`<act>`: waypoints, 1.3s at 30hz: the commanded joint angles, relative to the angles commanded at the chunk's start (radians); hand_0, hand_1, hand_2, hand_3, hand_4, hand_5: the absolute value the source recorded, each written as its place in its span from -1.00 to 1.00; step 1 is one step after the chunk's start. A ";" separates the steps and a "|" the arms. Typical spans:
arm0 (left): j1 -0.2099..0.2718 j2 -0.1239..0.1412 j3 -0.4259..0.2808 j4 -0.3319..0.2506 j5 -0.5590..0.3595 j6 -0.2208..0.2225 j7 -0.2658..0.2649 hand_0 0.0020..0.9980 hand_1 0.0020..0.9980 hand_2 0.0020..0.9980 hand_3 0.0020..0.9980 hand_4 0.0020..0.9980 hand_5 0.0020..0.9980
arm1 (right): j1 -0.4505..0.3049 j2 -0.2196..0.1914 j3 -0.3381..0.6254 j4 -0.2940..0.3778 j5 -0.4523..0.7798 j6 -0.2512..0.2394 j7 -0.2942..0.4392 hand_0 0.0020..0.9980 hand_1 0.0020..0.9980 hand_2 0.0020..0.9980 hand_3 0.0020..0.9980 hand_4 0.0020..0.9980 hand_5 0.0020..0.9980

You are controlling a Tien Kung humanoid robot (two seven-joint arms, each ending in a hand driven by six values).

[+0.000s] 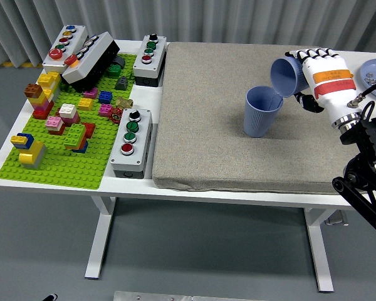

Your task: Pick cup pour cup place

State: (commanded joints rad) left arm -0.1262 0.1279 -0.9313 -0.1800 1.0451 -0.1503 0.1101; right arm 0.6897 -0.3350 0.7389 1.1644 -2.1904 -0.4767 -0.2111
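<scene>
Sideways, right hand (323, 78) fingers (313, 55) clamped round tilted blue cup (284, 76), mouth over upright cup (261, 111)

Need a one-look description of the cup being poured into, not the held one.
On the grey mat covering the table's right part, look right of centre. A blue cup stands upright there, mouth open. Unlike the tilted cup in the right hand just above it, this one rests on the mat, ungripped.

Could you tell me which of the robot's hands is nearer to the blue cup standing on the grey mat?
The right hand. It holds a tilted cup just above and right of the standing cup. The left hand is out of view.
</scene>
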 joint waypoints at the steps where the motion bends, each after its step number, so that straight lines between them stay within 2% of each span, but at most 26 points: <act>1: 0.000 0.000 -0.001 0.000 0.000 0.000 0.000 0.64 0.56 0.69 0.51 0.10 1.00 | 0.002 -0.002 -0.004 -0.001 0.002 0.000 0.000 0.58 0.33 0.09 0.23 0.35 -1.00; 9: 0.000 0.000 -0.005 0.000 0.003 0.001 0.000 0.64 0.56 0.69 0.51 0.10 1.00 | 0.019 -0.025 -0.033 -0.002 0.005 0.006 -0.002 0.58 0.33 0.09 0.23 0.34 -1.00; 30: 0.000 -0.001 -0.003 0.000 0.002 0.001 0.000 0.64 0.56 0.69 0.51 0.10 1.00 | 0.014 -0.008 -0.020 -0.001 0.020 0.009 -0.006 0.59 0.35 0.11 0.24 0.33 -1.00; 34: -0.001 0.000 -0.001 0.000 0.001 0.000 0.000 0.64 0.56 0.69 0.51 0.10 1.00 | 0.009 -0.001 -0.008 -0.001 0.073 0.005 -0.010 0.59 0.35 0.11 0.24 0.33 -1.00; 39: 0.000 -0.001 0.000 0.000 0.000 0.000 0.001 0.64 0.56 0.69 0.51 0.10 1.00 | 0.001 0.024 0.041 -0.011 0.228 -0.009 0.019 0.59 0.35 0.12 0.24 0.33 -1.00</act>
State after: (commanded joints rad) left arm -0.1261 0.1267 -0.9314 -0.1800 1.0453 -0.1502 0.1114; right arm 0.6910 -0.3111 0.7796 1.1537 -1.9625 -0.4855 -0.1921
